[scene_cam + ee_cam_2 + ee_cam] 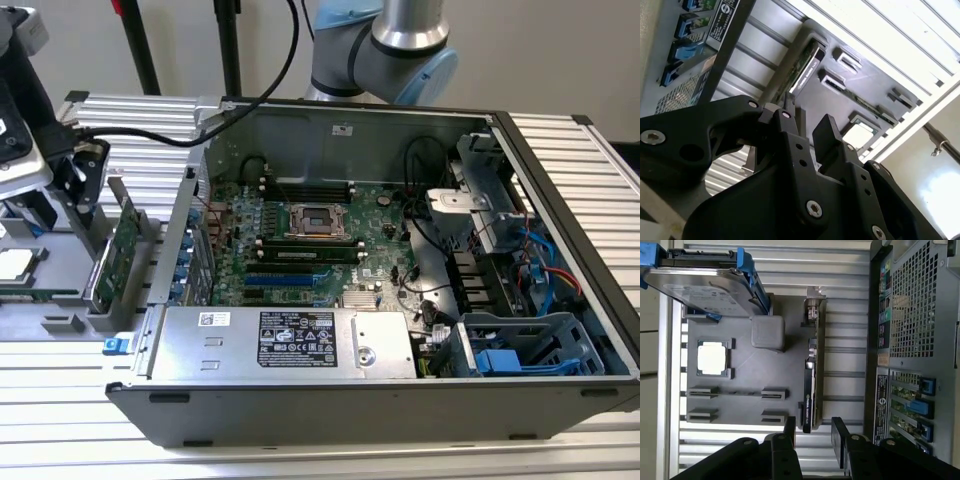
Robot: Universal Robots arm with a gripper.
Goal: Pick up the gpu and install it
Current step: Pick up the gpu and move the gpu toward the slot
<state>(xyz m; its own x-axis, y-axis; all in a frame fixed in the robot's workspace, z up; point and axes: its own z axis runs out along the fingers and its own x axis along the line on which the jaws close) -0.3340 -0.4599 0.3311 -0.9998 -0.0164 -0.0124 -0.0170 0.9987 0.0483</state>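
First wrist view, gpu point(811, 370) near gripper point(813, 427), jaws apart

None of the print is clear enough to read. In the exterior view a black label point(296, 338) with white print and small symbols lies on the silver power supply point(385, 345), with a small white sticker point(212, 319) near it. Another white sticker point(343, 128) sits on the inner wall of the computer case point(290, 140). In the first wrist view, white lettering point(806, 409) runs along the edge of the gpu point(812, 365), and a black printed label point(882, 395) stands on the case's rear panel.
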